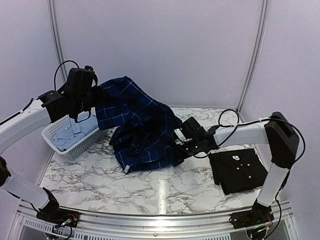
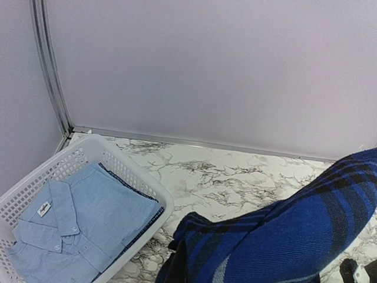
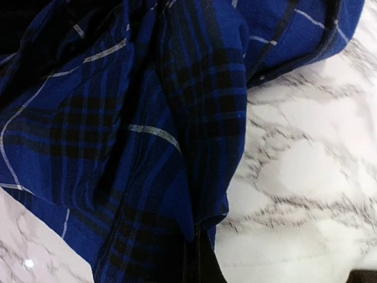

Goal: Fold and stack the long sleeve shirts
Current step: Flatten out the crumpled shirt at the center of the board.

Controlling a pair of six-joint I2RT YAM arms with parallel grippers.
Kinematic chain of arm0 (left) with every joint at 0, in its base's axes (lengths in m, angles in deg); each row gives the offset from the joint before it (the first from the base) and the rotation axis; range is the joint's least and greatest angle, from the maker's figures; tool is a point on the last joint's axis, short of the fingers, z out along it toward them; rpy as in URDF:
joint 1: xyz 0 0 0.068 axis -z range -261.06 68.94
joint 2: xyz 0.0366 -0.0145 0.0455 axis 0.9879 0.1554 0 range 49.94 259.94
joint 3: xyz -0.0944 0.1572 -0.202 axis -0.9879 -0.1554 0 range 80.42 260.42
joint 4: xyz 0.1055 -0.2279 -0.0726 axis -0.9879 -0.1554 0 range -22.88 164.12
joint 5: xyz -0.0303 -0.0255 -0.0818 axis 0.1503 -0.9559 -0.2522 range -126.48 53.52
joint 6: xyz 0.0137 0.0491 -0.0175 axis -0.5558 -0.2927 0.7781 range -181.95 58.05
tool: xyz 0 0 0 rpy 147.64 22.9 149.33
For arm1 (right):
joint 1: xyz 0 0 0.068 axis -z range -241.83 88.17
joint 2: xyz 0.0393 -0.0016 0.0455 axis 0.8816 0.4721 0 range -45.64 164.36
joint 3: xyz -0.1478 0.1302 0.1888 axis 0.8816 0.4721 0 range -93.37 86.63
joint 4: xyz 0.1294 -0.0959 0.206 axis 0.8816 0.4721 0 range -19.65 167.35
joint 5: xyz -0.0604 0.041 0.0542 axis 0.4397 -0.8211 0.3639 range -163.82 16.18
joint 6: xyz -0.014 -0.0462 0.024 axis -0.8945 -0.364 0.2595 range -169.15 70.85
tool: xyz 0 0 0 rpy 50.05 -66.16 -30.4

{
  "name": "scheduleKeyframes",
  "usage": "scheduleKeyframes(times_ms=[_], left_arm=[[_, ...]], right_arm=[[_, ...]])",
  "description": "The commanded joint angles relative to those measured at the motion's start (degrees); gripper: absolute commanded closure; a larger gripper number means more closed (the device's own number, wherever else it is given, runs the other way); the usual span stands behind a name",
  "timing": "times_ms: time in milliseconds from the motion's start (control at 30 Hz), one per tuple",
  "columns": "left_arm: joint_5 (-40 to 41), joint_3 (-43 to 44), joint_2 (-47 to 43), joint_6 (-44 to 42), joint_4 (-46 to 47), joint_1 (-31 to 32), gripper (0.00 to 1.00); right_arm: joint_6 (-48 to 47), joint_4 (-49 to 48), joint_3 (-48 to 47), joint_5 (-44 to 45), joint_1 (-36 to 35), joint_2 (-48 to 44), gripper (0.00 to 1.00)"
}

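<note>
The plaid shirt hangs crumpled between both arms, its lower part resting on the marble table. My left gripper is shut on its upper left edge and holds it high beside the basket. The cloth fills the lower right of the left wrist view. My right gripper is shut on the shirt's right edge, low over the table. The cloth bunches over its fingers in the right wrist view. A black shirt lies folded at the right. A pale blue shirt lies folded in the basket and also shows in the left wrist view.
The white lattice basket stands at the table's back left, against the wall; its rim shows in the left wrist view. Grey walls close the back and sides. Bare marble table lies in front of the plaid shirt.
</note>
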Motion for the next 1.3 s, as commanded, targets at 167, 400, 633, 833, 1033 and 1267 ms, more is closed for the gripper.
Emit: scheduleKeyframes(times_ms=[167, 400, 633, 833, 1033, 1267], left_arm=[[-0.8, 7.8, 7.0, -4.2, -0.4, -2.2, 1.00], [-10.9, 22.8, 22.3, -9.6, 2.0, -7.1, 1.00], [-16.3, 40.7, 42.0, -11.1, 0.8, -8.3, 1.00], [-21.1, 48.1, 51.0, -8.3, -0.6, -9.5, 0.48], [-28.2, 43.9, 45.2, -6.0, -1.2, -8.7, 0.06], [-30.3, 26.6, 31.8, -6.3, -1.2, -4.2, 0.03]], right_arm=[[2.3, 13.1, 12.9, 2.8, -0.4, -18.0, 1.00], [5.3, 20.7, 17.1, 2.9, -0.7, -29.6, 1.00], [7.5, 20.6, 15.7, -1.6, -1.2, -31.6, 0.98], [8.5, 18.0, 14.3, -1.0, -1.0, -30.2, 0.46], [9.1, 13.3, 11.9, 2.6, 5.9, -29.0, 0.34], [10.5, 3.2, 13.6, 1.6, 13.0, -27.4, 0.33]])
